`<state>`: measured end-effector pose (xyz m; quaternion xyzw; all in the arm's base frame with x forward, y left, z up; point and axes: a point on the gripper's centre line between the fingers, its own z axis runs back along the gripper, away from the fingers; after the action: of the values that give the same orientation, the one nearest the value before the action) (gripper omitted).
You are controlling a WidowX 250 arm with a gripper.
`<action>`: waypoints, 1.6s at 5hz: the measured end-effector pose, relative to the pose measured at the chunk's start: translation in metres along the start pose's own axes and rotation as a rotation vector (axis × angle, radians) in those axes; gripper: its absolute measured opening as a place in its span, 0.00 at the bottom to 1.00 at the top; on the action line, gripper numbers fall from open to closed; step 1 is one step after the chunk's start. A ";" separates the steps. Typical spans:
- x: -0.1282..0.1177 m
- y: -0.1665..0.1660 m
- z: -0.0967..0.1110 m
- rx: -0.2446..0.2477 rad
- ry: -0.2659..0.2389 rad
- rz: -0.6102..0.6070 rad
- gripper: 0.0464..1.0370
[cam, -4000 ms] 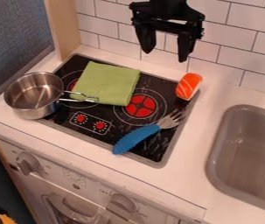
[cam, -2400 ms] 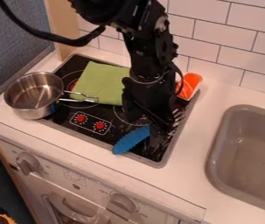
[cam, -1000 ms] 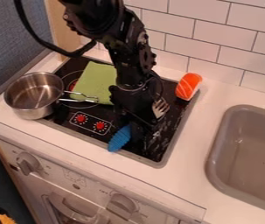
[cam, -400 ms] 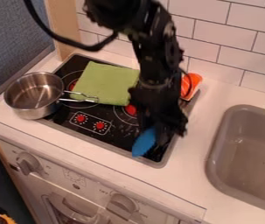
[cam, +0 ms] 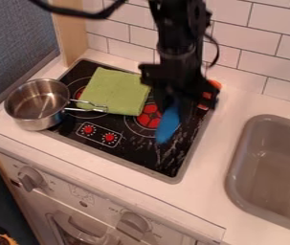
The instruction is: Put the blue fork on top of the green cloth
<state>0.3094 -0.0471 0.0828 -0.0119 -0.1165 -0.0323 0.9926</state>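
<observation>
Blue fork point(cam: 167, 126) seen over the cooktop point(cam: 128, 150), at about 3 o'clock from its centre, 12 being taken toward the tiled wall point(cam: 256, 43). The handle is carried steeply, its free end pointed near 6 o'clock; the tines are hidden. Whether the cooktop is touched by that end cannot be told.

Gripper point(cam: 174, 106) noted at about 2 o'clock from the same centre, pointed downward. Fingers closed on the fork, the handle being held between them; their outline is blurred. The arm point(cam: 178, 40) is seen entering from 12 to 1 o'clock, with a black cable point(cam: 77, 13) looped toward 11.

Green cloth point(cam: 116, 91) laid flat at 11 o'clock on the cooktop, a burner partly covered by it. Fork and cloth apart, the fork being placed at about 4 o'clock from the cloth. A red burner point(cam: 149, 116) is visible between them.

Steel pan point(cam: 28, 117) set upright at 9 to 10 o'clock, overlapping the cooktop edge. Its handle is directed toward 3 o'clock, to the near edge of the cloth; contact there cannot be confirmed.

Orange-and-white toy food point(cam: 215, 84) partly hidden behind the gripper, at 2 o'clock. Grey sink point(cam: 249, 162) sunk into the counter point(cam: 205, 191) at 4 o'clock.
</observation>
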 end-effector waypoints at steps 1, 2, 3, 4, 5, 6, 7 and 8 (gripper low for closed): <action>0.016 0.011 0.013 0.012 -0.036 0.185 0.37; 0.034 0.024 0.029 0.058 -0.065 0.323 0.37; 0.045 0.050 0.034 0.035 -0.099 0.452 0.37; 0.048 0.071 0.021 0.054 -0.075 0.561 0.37; 0.055 0.097 0.003 0.083 -0.062 0.635 0.37; 0.061 0.103 -0.014 0.090 -0.041 0.641 0.37; 0.063 0.114 -0.027 0.113 -0.022 0.633 0.37; 0.060 0.121 -0.041 0.120 0.003 0.634 0.37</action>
<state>0.3851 0.0683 0.0547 0.0111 -0.1071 0.2857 0.9523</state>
